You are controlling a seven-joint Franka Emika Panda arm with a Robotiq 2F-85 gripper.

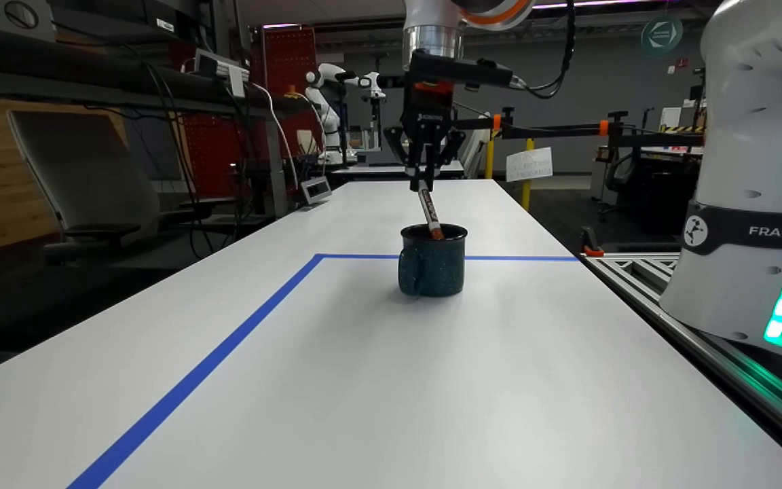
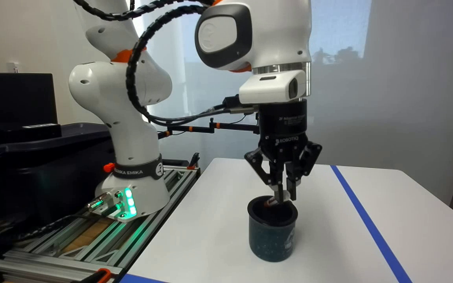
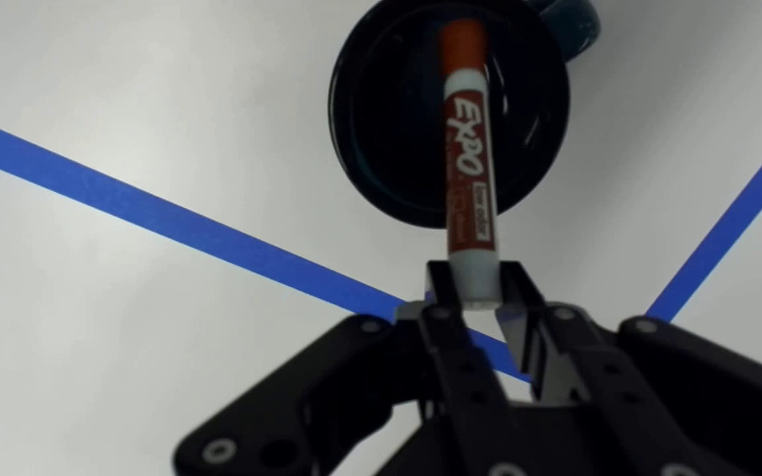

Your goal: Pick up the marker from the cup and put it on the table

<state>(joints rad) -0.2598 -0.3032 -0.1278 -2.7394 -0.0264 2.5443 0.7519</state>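
Marker (image 3: pixel 470 198), clamped by its white end in my gripper (image 3: pixel 478 284), slants orange end down at the mouth of the cup (image 1: pixel 432 268). My wrist view alone makes its EXPO lettering (image 3: pixel 468 135) legible; a pale emblem (image 2: pixel 290 239) on the cup shows only in an exterior view.

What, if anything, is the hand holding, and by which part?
The hand grips the marker by its white end, opposite the orange cap.

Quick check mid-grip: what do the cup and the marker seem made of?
The cup: glossy, perhaps enamelled metal or glazed ceramic, can't tell which; shiny highlights inside, pale specks outside. The marker: probably smooth plastic; even white sections, crisp printed lettering.
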